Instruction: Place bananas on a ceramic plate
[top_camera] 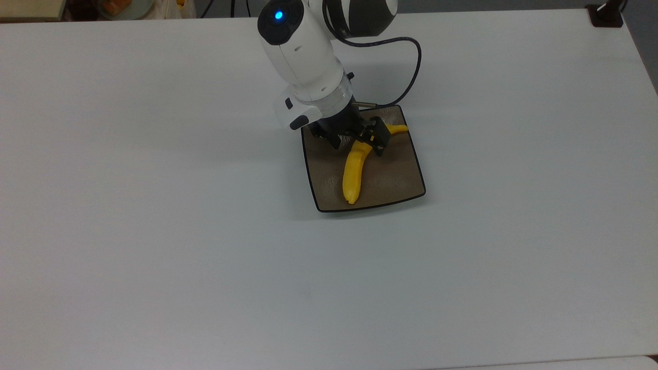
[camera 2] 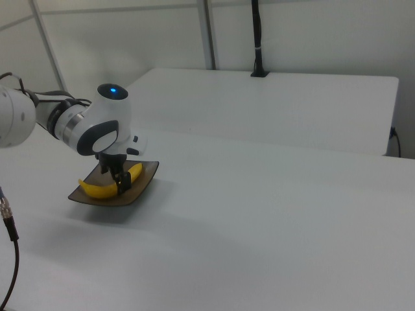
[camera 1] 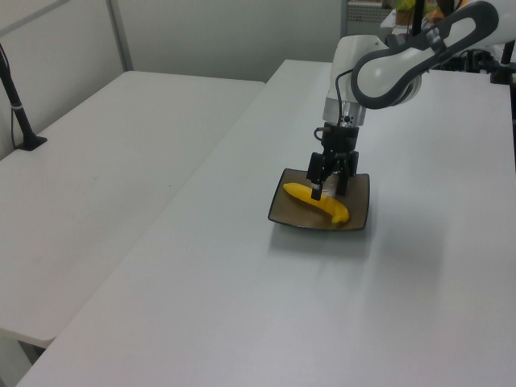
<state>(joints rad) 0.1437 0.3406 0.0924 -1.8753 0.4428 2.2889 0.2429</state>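
A robotics lab: a white robot arm point(camera 1: 379, 68) stands on a bare white table point(top_camera: 154, 231), with another white table point(camera 2: 272, 97) and plain partition walls point(camera 2: 130, 39) behind it.
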